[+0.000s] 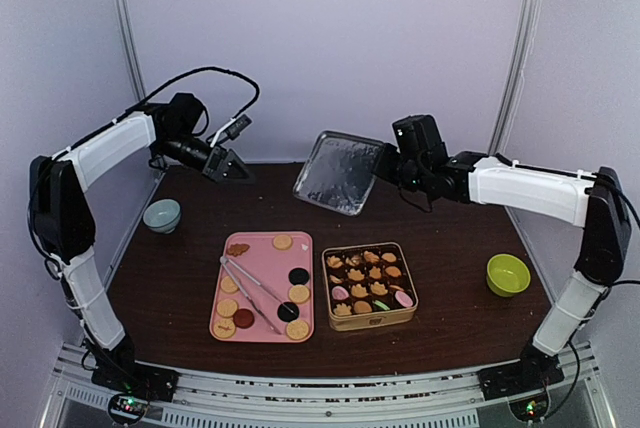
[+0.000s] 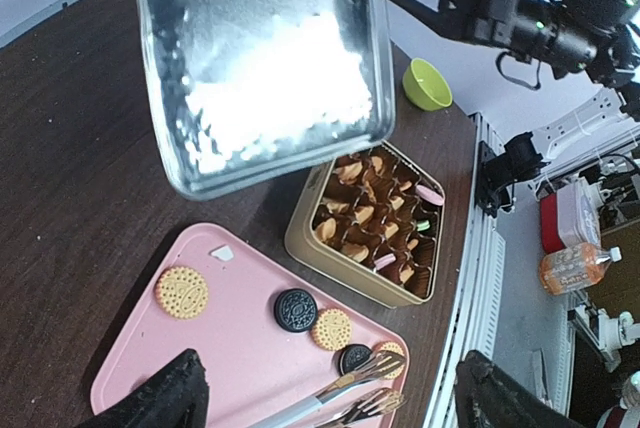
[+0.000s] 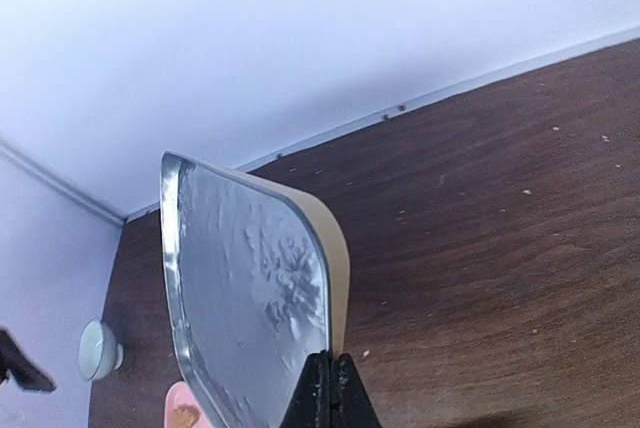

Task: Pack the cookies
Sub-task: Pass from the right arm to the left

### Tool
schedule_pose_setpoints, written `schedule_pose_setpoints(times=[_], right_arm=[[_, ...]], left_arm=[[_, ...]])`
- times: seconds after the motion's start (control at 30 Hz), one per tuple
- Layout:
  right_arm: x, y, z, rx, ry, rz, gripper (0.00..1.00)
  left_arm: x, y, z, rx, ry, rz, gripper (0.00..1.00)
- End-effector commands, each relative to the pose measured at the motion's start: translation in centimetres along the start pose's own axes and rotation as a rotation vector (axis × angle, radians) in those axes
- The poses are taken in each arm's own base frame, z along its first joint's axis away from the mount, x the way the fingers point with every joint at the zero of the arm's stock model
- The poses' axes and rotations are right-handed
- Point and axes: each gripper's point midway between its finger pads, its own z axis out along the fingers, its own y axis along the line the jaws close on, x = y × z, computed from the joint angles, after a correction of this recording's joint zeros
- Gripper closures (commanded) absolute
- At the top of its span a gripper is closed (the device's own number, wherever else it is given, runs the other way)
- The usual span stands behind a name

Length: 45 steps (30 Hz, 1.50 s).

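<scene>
Currently, the left gripper [image 1: 235, 172] is seen with its jaws spread wide and nothing between them, raised above the far left of the desk [image 1: 450, 238]. A small grey bowl [image 1: 162, 215] is set near the left edge. Toward the middle, the loose cookies [image 1: 298, 294] are scattered on a pink tray [image 1: 262, 258], and a pair of tongs [image 1: 252, 293] is laid among them, its long axis slanting from far left to near right. The tray is thus placed nearer the arm bases and rightward of the open gripper, well apart from it, and the left arm is judged the closer one. Just beside the tray, a gold tin [image 1: 369, 320] is found, its paper cups [image 1: 378, 273] seen holding more cookies. Behind the tin, a silvery lid [image 1: 335, 173] is held tilted above the desk, pinched at its rim by the right gripper [image 3: 328, 388], whose jaws are clamped on it. A green bowl [image 1: 508, 274] is set at the far right.
</scene>
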Motion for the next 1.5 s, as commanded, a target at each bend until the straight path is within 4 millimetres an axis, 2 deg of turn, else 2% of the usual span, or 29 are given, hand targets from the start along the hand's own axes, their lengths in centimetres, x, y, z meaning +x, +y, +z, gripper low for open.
schedule_pose_setpoints(times=[0.0,0.17,0.33,0.4,0.53,0.8,0.87,0.93,1.03,1.17,1.23,1.37,1.47], right_arm=[[-1.4,7.6,-5.1,-0.25,-0.041,-0.101,1.0],[0.6,11.2,-8.3,-0.374,-0.026,-0.183,1.0],[1.3,13.6,-10.0,-0.443,-0.022,-0.23,1.0],[1.6,14.1,-10.2,-0.454,-0.015,-0.242,1.0],[2.1,14.8,-10.5,-0.474,-0.004,-0.255,1.0],[3.0,16.1,-10.7,-0.523,0.017,-0.273,1.0],[3.1,16.0,-10.6,-0.519,0.022,-0.278,0.95],[3.4,15.8,-10.6,-0.516,0.032,-0.282,0.84],[3.4,15.0,-10.6,-0.496,0.033,-0.285,0.65],[3.5,12.8,-10.3,-0.436,0.046,-0.291,0.41],[3.4,11.0,-10.2,-0.394,0.053,-0.285,0.35],[3.0,6.2,-10.5,-0.308,0.069,-0.239,0.29],[3.4,0.5,-10.0,-0.16,0.125,-0.184,0.28]], left_arm=[[-1.7,-0.8,-0.4,0.045,-0.049,0.009,0.12],[-1.5,-1.8,-0.5,0.089,-0.059,0.006,0.13],[-0.9,-2.1,-0.5,0.089,-0.053,0.012,0.16],[-0.9,-2.8,-0.7,0.117,-0.058,0.018,0.24],[-0.8,-4.3,-1.1,0.179,-0.08,0.024,0.49],[-0.7,-6.3,-1.6,0.27,-0.105,0.034,0.75],[-0.7,-6.6,-1.8,0.282,-0.105,0.04,0.87],[-0.5,-6.8,-1.8,0.283,-0.1,0.046,0.98],[-0.1,-6.7,-1.8,0.278,-0.087,0.045,1.0],[0.3,-6.1,-1.5,0.245,-0.068,0.056,1.0],[0.5,-5.8,-1.4,0.223,-0.057,0.066,1.0],[0.7,-5.2,-0.9,0.148,-0.014,0.113,1.0],[0.5,-5.0,-0.4,0.053,0.023,0.182,1.0]])
